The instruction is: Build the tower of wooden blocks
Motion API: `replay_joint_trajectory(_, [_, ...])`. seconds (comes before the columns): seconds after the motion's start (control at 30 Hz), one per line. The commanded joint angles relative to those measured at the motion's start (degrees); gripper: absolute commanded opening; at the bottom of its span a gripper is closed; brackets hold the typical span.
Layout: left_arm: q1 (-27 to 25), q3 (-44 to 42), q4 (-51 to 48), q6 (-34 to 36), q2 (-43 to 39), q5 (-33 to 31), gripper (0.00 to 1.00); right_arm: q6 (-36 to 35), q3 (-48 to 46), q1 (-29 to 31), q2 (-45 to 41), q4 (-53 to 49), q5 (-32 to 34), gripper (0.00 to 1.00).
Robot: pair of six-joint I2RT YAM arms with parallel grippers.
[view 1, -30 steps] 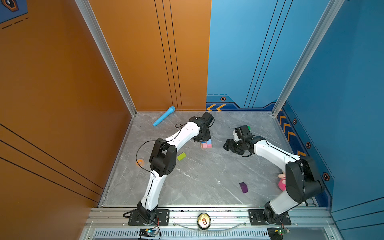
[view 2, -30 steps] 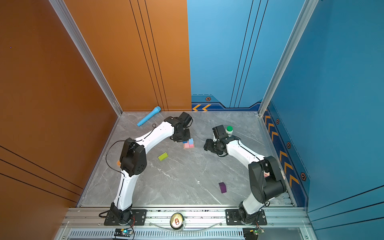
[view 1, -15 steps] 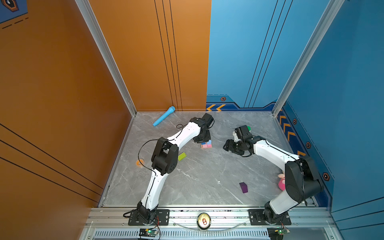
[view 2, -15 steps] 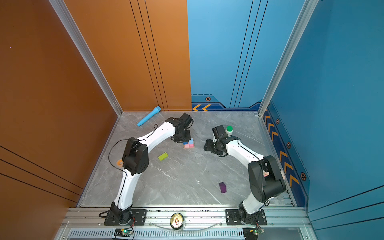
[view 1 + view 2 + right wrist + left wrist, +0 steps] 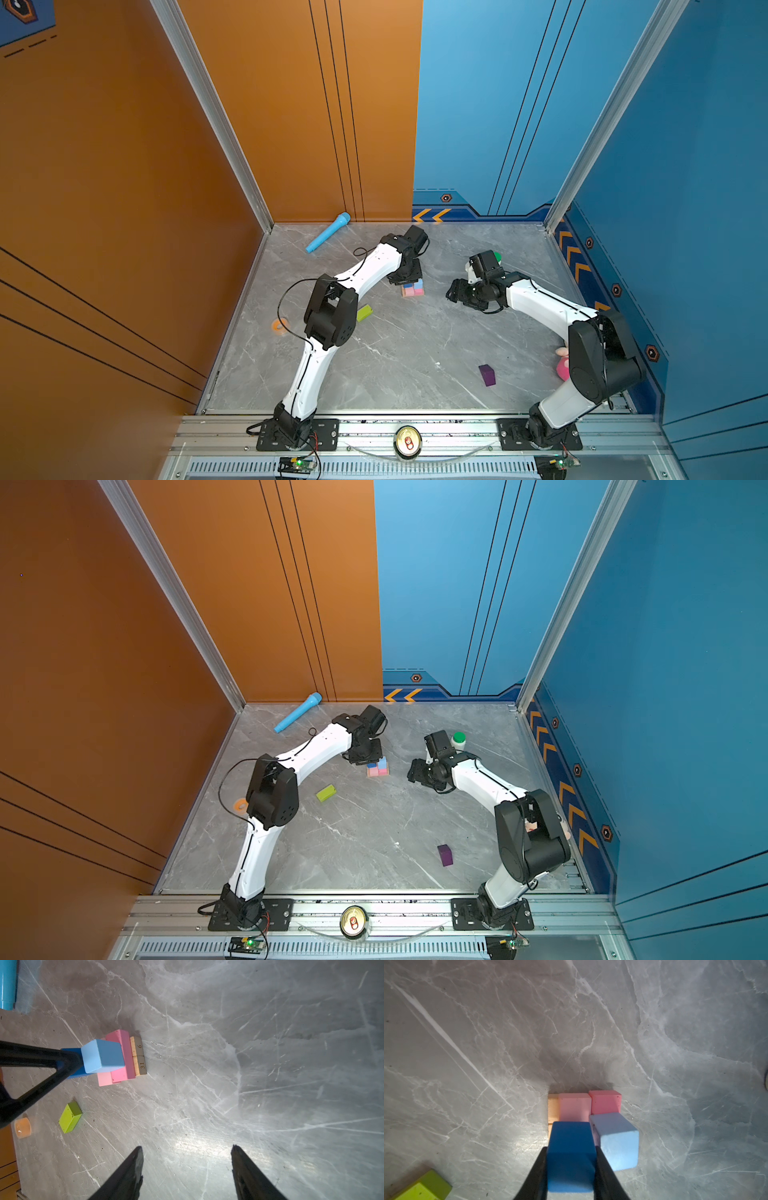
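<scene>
Over the pink bars [image 5: 574, 1106], left claw [image 5: 571, 1149] pinches dark-blue cube [image 5: 571, 1165] beside light-blue cube [image 5: 616, 1138], apparently seating that layer; right claw [image 5: 187, 1147] spread, empty.

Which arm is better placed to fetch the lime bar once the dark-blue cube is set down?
Left, probably. The lime bar lies on its side of the stack, near the left gripper, which holds the dark-blue cube. The right gripper, though open and empty, would have to reach past the stack.
</scene>
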Motion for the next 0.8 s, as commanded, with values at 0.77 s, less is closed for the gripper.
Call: replay_joint_trajectory(0.77, [0.36, 2.23, -1.31, 1.23, 1.14, 0.67, 0.24, 0.19, 1.38, -0.44, 0.79, -1.28, -0.95, 0.69])
